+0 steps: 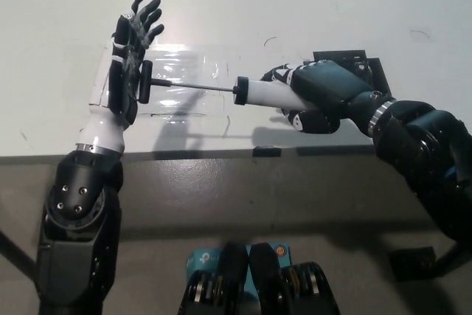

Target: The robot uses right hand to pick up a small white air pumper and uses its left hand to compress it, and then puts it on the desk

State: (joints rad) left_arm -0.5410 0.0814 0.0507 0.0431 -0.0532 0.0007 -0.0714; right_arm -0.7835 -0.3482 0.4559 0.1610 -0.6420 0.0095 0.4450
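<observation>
Counts, head view. One air pumper (267, 92) is showing: one white barrel, one thin rod, one black T-handle (145, 82). Two robot hands are showing: one black left hand (127, 60) and one black right hand (318, 88). One desk (221, 5) is lying under them, white-topped. One sheet of clear film (188, 64) is lying on the desk. One black flat piece (361, 63) is sitting by the right hand; what it is cannot be told.
</observation>
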